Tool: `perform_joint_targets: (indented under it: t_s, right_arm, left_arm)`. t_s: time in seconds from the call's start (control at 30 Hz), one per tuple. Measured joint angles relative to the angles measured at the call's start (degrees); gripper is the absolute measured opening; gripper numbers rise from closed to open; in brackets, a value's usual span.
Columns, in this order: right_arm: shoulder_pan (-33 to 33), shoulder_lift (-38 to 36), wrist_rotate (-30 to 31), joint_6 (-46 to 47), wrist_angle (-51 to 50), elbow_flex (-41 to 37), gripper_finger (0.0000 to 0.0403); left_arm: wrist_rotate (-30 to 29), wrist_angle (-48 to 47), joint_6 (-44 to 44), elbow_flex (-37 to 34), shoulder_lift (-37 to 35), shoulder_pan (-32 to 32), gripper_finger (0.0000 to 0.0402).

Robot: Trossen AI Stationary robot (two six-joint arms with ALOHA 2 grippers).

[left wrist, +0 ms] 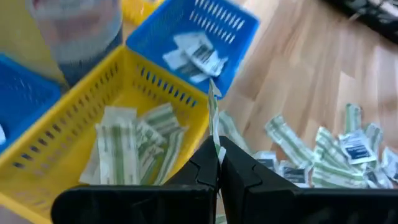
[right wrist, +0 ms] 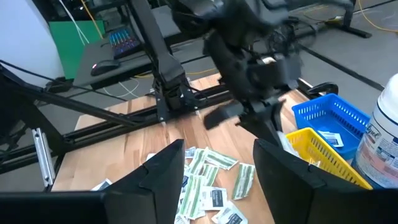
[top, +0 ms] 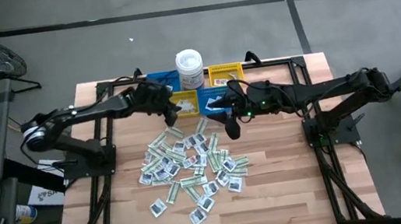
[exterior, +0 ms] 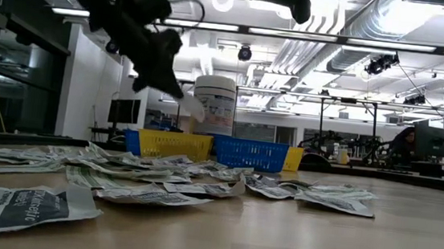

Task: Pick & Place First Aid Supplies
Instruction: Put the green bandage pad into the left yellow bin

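Left gripper (top: 172, 114) over the near rim of a yellow bin (top: 185, 103), fingers (left wrist: 202, 171) pressed together on one thin packet (left wrist: 214, 121) standing on edge. Clearest from the left wrist: green-and-white strips (left wrist: 121, 149) lying inside that yellow bin, white squares (left wrist: 194, 53) inside the blue bin (left wrist: 214, 25) beside it. From above, a row of bins and a white tub (top: 189, 68) at the far edge of the tabletop (top: 291, 193).

Centre: loose packets (top: 189, 168) heaped in the middle of the tabletop, near the bins but apart from them. Bare wood on all sides of the heap, widest toward the right edge. Low down, same heap seen flat, with curled corners (exterior: 200, 189).

Right gripper (top: 232, 127) raised beside the heap's upper right edge, fingers (right wrist: 283, 165) partly open, nothing between them. Right wrist alone shows the left arm (right wrist: 249, 56) close ahead.
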Motion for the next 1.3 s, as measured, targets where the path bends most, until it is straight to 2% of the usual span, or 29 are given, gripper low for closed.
perform_joint_targets:
  t_s: [0.17,0.57,0.7,0.93,1.1,1.2,1.3]
  right_arm:
    - [0.0,0.0,0.5,0.2,0.0,0.0,0.0186]
    - [0.0,0.0,0.6,1.5,-2.0,0.0,0.0185]
    - [0.0,0.0,0.6,2.4,-2.7,0.0,0.0185]
    - [0.0,0.0,0.6,3.0,-3.8,0.0,0.0185]
    - [0.1,0.0,0.6,4.3,-9.3,0.0,0.0185]
    - [0.4,0.2,0.1,4.2,-15.9,0.0,0.0185]
    - [1.4,1.4,0.1,2.2,-20.0,0.0,0.0185]
  left_arm:
    - [3.3,1.7,-0.9,0.0,4.7,2.9,0.0]
    - [-0.5,1.8,-2.1,0.0,5.7,4.0,0.0003]
    - [-2.1,1.8,-2.1,0.0,5.7,4.0,0.0036]
    - [-5.3,1.7,-1.6,0.0,5.7,4.0,0.0127]
    - [-9.5,0.0,0.9,0.0,5.5,4.0,0.0154]
    - [-8.0,-0.9,1.1,0.1,4.4,4.0,0.0155]
    - [-2.1,-1.7,1.2,0.1,3.6,4.0,0.0156]
